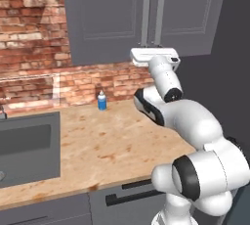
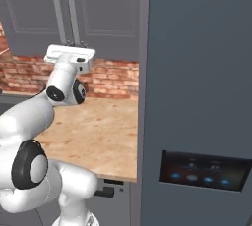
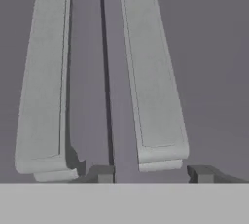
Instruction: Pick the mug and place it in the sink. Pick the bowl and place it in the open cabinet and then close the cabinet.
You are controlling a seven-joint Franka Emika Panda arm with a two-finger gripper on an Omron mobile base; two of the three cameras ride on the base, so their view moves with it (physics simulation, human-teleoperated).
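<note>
The cabinet (image 1: 112, 13) hangs above the counter with both panelled doors closed. Its two long grey bar handles (image 1: 159, 13) run side by side down the middle. My gripper (image 1: 152, 49) is raised to their lower ends, just above the cabinet's bottom edge (image 2: 98, 48). In the hand view my gripper (image 3: 151, 173) is open, its fingertips (image 3: 102, 172) standing on either side of the right-hand handle (image 3: 155, 96) with a gap left. The dark sink (image 1: 29, 146) lies at the far left of the counter. The mug and the bowl are out of view.
A small blue bottle (image 1: 101, 101) with a white cap stands by the brick wall. The wooden counter (image 1: 122, 146) runs beneath my arm, with grey drawers (image 1: 127, 197) below. A tall dark appliance with a lit panel (image 2: 202, 171) rises on the right.
</note>
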